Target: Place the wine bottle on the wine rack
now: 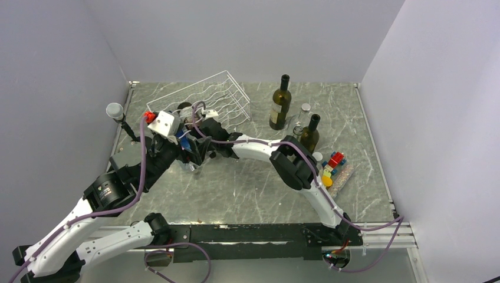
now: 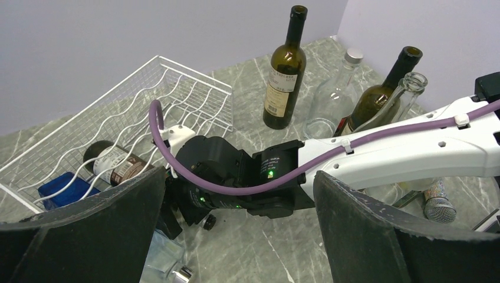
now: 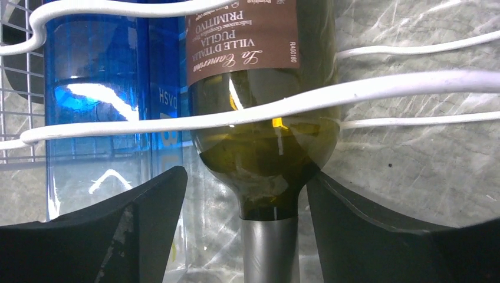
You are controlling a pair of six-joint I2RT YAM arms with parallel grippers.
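Wine bottle [image 3: 265, 118] in the wine rack [image 3: 377, 85], neck toward the right pincer [image 3: 244, 188]
Its fingers [image 3: 135, 230] stand apart, off the neck, holding nothing; bottle axis runs straight away; left pincer [image 2: 239, 177] wide open, empty, farther.

Soft, even overhead light fills the top view; the marbled tabletop [image 1: 247, 188] shows a dull sheen and only faint, soft-edged shadows. In the left wrist view the dark fingers [image 2: 82, 236] of the left gripper [image 2: 239, 174] blur at the bottom edge. In the right wrist view white glare streaks the blue bottle [image 3: 100, 71], a warm highlight dots the wine bottle [image 3: 265, 153], and the nearest wine rack [image 3: 354, 88] rods look soft.
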